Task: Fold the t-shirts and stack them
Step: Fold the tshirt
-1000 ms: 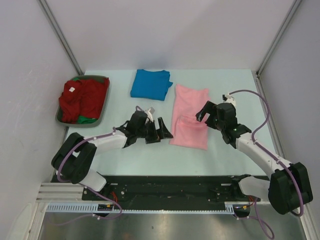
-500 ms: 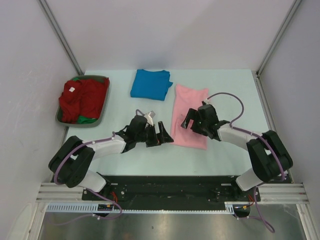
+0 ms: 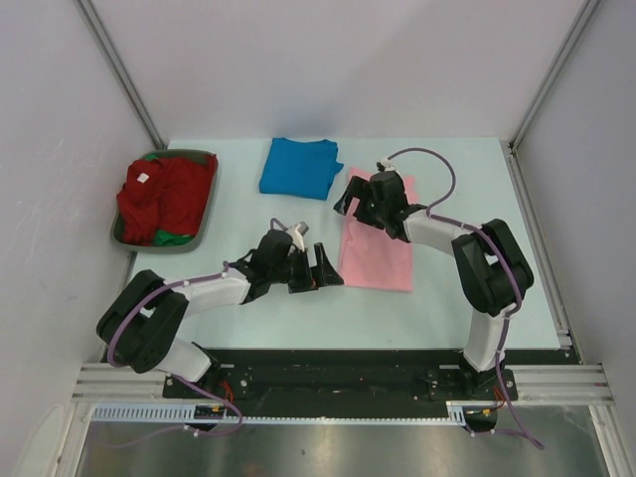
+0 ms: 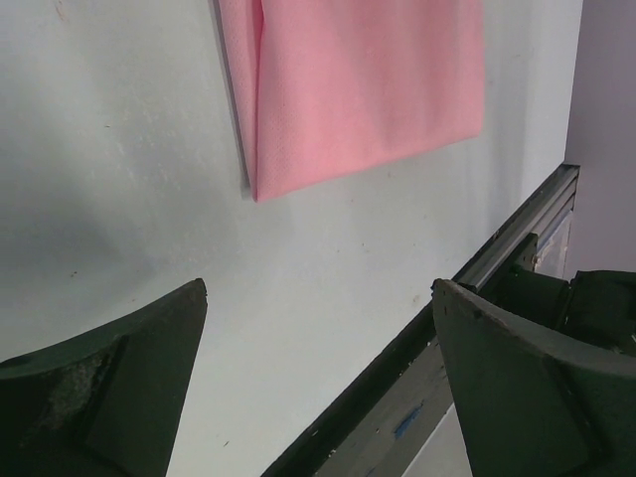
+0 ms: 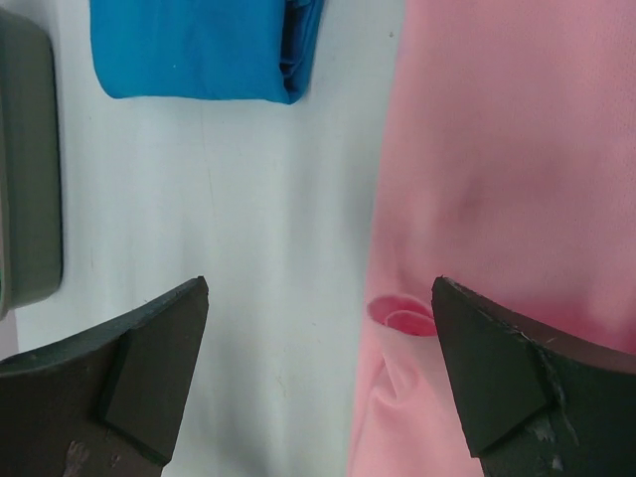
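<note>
A pink t-shirt (image 3: 383,238) lies folded lengthwise in the middle of the table; the right wrist view shows a small curl (image 5: 407,318) in its left edge. A folded blue t-shirt (image 3: 298,167) lies behind it to the left. Red and green shirts (image 3: 164,197) fill a grey tray (image 3: 209,204) at far left. My right gripper (image 3: 360,199) hovers open over the pink shirt's upper left edge, holding nothing. My left gripper (image 3: 320,266) stands open over bare table just left of the pink shirt's lower left corner (image 4: 256,194).
The table's near edge with its black rail (image 4: 467,298) runs close below the left gripper. Bare table (image 5: 248,248) separates the blue shirt (image 5: 199,50) from the pink one (image 5: 517,149). Metal frame posts (image 3: 542,89) stand at the back corners.
My right gripper has swung from the pink shirt's right side across it to its upper left edge. The raised fold on the shirt now lies flatter. The left gripper has barely moved.
</note>
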`<state>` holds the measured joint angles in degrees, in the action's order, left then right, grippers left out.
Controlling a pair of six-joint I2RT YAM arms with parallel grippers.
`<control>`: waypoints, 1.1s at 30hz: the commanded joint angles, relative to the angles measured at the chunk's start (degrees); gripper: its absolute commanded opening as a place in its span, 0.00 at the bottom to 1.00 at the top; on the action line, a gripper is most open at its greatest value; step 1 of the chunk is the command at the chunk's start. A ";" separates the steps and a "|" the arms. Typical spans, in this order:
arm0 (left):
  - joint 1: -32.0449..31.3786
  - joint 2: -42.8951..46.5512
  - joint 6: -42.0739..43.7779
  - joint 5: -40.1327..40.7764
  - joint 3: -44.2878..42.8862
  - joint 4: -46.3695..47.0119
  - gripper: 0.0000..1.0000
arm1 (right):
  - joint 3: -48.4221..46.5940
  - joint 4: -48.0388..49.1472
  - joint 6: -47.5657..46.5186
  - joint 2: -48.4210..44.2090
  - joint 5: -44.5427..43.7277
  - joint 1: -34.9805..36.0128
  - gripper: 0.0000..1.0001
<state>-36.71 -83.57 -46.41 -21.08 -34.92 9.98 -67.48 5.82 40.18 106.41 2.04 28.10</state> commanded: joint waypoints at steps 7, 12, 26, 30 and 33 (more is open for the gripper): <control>1.02 3.67 2.12 0.78 -0.77 -1.63 1.00 | -2.57 -8.87 -7.38 -6.46 -16.93 2.31 1.00; 0.94 7.62 2.03 1.92 -1.03 -3.91 1.00 | -1.43 -12.32 -12.23 -17.78 -29.80 5.91 1.00; 0.59 5.18 -0.60 0.78 1.87 -1.46 1.00 | 17.98 -30.52 -4.33 -48.20 -27.63 3.02 1.00; 0.32 0.52 -1.14 1.48 1.61 1.44 1.00 | 25.72 -32.97 -1.87 -59.72 -25.78 2.84 1.00; 0.15 -3.78 -1.05 2.62 -0.31 1.72 1.00 | 26.79 -36.75 -0.73 -65.35 -24.28 3.37 1.00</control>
<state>-36.18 -83.29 -46.59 -19.64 -33.45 8.51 -41.17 -27.35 36.38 47.44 -24.23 30.89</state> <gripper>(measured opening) 0.996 0.994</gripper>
